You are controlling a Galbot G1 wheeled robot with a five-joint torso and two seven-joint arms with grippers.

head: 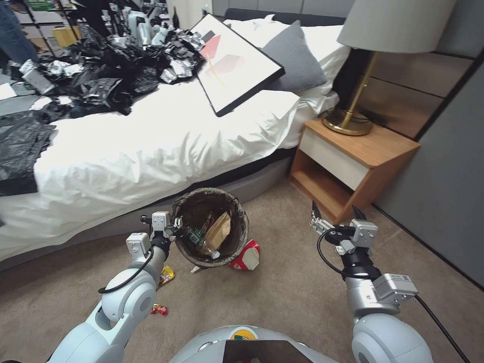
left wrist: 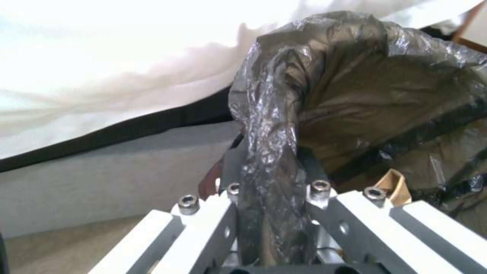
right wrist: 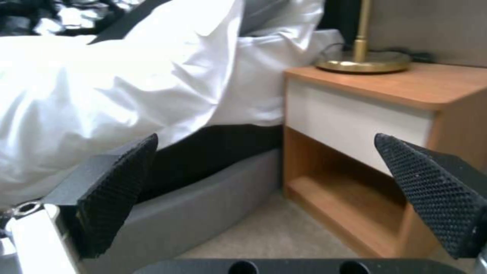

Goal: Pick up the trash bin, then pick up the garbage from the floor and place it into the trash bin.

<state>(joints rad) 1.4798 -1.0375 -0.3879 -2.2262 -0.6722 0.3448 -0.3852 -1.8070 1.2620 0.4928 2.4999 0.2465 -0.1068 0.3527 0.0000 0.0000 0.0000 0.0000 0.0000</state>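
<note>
The left gripper (head: 174, 228) pinched the bin's (head: 237, 241) rim at nine o'clock; some litter was inside. The cup (head: 247, 256) and wrappers (head: 166, 275) remained. The right gripper (head: 337, 213) hung spread, empty.

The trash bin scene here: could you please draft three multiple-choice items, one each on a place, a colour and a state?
1. Where does the red-and-white cup lie?
A. on the nightstand
B. on the carpet against the trash bin, on its right side
C. on the bed

2. What colour is the lamp base on the nightstand?
A. gold
B. blue
C. black

3. How is the right pincer?
A. shut on a bottle
B. shut on the bin's bag
C. open and holding nothing

Answers:
1 B: the head view shows the cup on the floor touching the trash bin, which the left pincer grips at the bag-covered rim.
2 A: the base is brass-gold in the head and right wrist views.
3 C: the right wrist view shows its fingertips wide apart with nothing between.
</note>
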